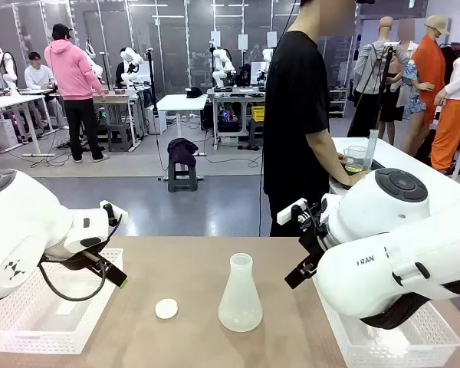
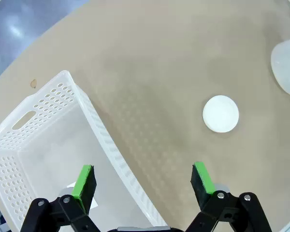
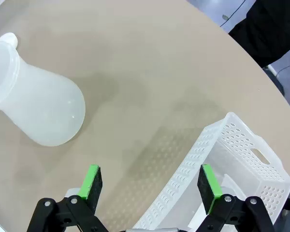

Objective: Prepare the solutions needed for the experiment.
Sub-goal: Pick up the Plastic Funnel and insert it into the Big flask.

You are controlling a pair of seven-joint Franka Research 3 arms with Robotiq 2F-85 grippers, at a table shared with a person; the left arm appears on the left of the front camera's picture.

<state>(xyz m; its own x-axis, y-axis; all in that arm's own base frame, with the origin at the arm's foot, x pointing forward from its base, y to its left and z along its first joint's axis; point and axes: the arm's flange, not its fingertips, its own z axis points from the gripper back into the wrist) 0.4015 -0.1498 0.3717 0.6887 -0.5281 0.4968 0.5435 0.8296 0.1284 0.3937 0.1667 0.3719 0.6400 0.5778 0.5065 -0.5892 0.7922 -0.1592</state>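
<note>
Early stage: your left gripper (image 2: 142, 176) and right gripper (image 3: 150, 178) hang spread, empty; flask (image 1: 240, 295) looks unfilled, solutions (image 1: 354, 167) far right.

Cap (image 1: 166, 308) L of flask (image 1: 240, 299), betw. L basket (image 1: 15, 328) & R basket (image 1: 438, 337); solutions (image 1: 354, 168) prob. behind.

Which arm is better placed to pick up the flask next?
Probably right. The right gripper, open, hangs near the flask, which looms large in its wrist view; from the left gripper it lies farther off, beyond the white cap.
</note>
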